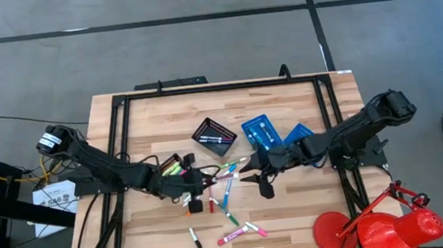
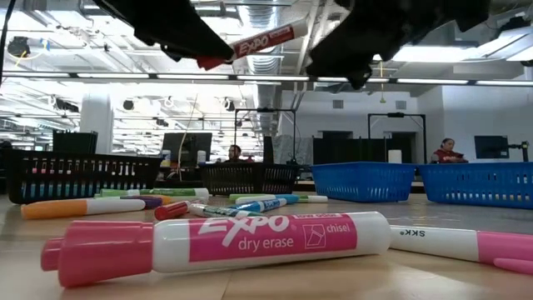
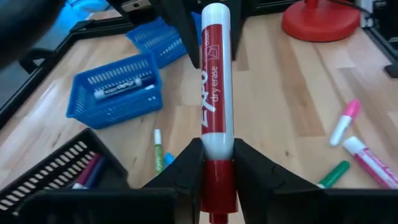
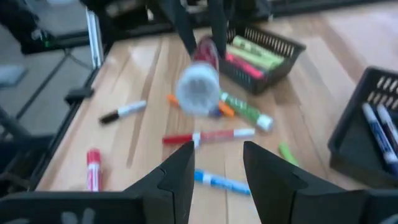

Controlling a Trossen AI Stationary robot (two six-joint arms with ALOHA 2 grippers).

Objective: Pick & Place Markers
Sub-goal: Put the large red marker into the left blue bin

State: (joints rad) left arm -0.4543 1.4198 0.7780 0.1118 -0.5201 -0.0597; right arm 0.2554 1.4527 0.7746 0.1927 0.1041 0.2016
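A red marker [image 3: 217,87] is held in the left pincer [image 3: 217,168], whose two fingers are closed on the marker's red cap end; the white barrel, printed "EXPO dry erase", sticks straight out beyond the fingertips. In the low view the same marker [image 2: 250,43] is seen lifted clear of the table [image 1: 311,205], tilted, with its free end pointing toward the right arm. From above, the left pincer [image 1: 196,178] is placed near the middle of the table, just beside a black mesh tray [image 1: 172,164] that holds green and pink markers.

The right pincer [image 4: 216,165] is spread open and grips nothing. It faces the left one, and the free end of the held marker [image 4: 198,88] is seen end-on, ahead of the open fingers and not between them. In the high view the right pincer [image 1: 259,179] lies just across from the left, apart from it.

More markers are scattered on the table between and in front of the two arms, among them a pink one [image 1: 232,237] and a black-capped one [image 1: 194,239] nearer the front edge. A second black tray [image 1: 213,135] and two blue mesh trays [image 1: 261,130] stand farther back. A large pink marker [image 2: 216,243] fills the foreground of the low view. A red lamp-like object [image 1: 382,226] sits at the table's right front corner.
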